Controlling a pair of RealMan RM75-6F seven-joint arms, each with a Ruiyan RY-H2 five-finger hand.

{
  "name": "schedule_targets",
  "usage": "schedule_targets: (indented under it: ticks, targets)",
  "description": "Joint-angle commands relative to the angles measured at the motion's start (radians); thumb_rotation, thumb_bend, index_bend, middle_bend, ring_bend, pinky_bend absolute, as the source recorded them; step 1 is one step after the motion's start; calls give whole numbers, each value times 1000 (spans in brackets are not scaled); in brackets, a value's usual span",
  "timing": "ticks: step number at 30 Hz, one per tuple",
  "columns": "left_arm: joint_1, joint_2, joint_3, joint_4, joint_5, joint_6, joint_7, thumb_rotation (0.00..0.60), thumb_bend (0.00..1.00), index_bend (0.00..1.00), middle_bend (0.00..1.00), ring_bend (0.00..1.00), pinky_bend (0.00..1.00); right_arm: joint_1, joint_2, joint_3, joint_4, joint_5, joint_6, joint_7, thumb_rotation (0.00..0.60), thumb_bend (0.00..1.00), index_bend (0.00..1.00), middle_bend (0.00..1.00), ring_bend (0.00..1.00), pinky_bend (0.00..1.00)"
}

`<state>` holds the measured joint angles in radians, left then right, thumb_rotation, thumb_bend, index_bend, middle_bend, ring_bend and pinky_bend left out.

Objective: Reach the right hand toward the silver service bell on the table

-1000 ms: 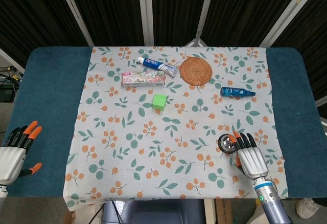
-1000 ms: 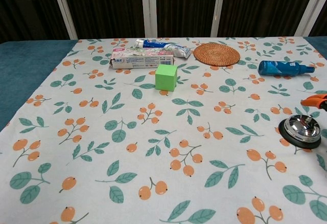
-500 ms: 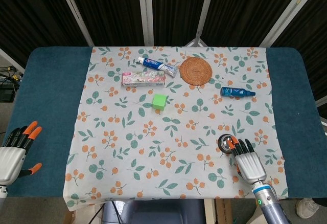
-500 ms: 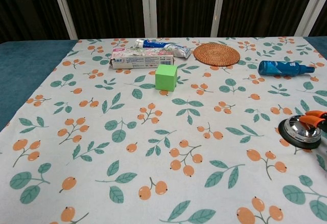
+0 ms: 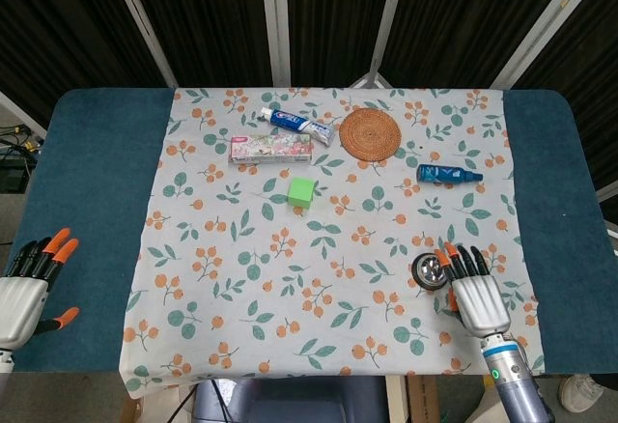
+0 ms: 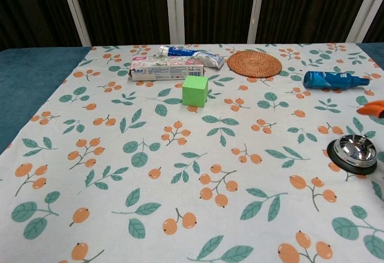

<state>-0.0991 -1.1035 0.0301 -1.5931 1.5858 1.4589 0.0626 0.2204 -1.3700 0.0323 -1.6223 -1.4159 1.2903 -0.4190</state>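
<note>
Our right hand (image 5: 479, 293), fingers spread and holding nothing, just drifted right off the shiny silver service bell (image 5: 428, 270), so we're basically re-aiming the reach.

No legible text in either view. Toothpaste tube (image 6: 191, 54): blue and red logo patch, characters too small to read. Floral toothpaste box (image 6: 167, 68): small blue mark at left end, lettering blurred. Blue bottle (image 6: 332, 79): label print unresolved. No numbers or signs readable elsewhere.
</note>
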Motion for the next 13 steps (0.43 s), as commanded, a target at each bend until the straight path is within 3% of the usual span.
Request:
schedule_targets:
  ticks: [1, 7, 13]
  targets:
    - [0, 1, 0, -1, -1, 0, 1, 600, 35, 0, 0, 0, 0, -20, 56, 19, -51, -25, 56, 51, 600, 516, 0, 0, 0, 0]
    - [1, 3, 1, 1, -4, -3, 3, 600, 35, 0, 0, 0, 0, -65, 144, 0, -105, -77, 131, 134, 600, 449, 0, 0, 0, 0]
    - [2, 6, 1, -2, -10, -5, 9, 600, 35, 0, 0, 0, 0, -100, 182, -34, -80, -148, 186, 190, 600, 442, 0, 0, 0, 0]
